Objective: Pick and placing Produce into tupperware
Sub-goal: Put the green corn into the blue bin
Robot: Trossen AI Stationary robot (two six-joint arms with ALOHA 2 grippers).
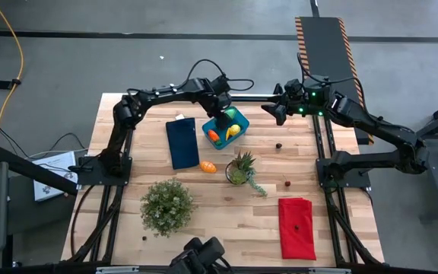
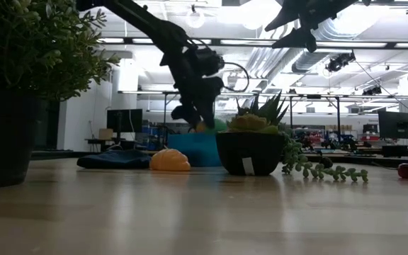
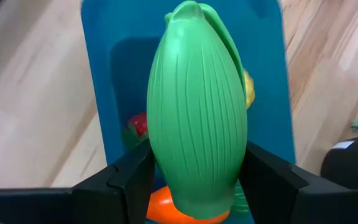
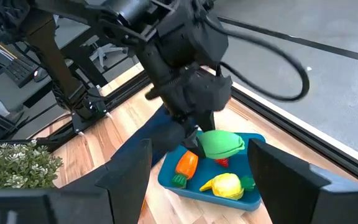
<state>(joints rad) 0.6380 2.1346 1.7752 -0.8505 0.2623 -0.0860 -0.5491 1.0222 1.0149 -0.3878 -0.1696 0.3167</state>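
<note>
The left gripper (image 1: 224,116), clamped on the green oval (image 4: 221,142), holds it above the tupperware (image 1: 239,125), which already contains the carrot (image 4: 185,165) and lemon (image 4: 227,185); the orange oval (image 1: 208,166) remains outside, near the tupperware; the right gripper (image 1: 274,111) waits open beside it.

Your light wooden worktop (image 1: 128,137) carries a blue tub (image 1: 239,120), a dark blue cloth (image 1: 182,142) beside it, an orange oval (image 1: 208,166), two potted plants (image 1: 167,204) (image 1: 240,169), a red cloth (image 1: 296,227) and small dark berries (image 1: 279,145).
</note>
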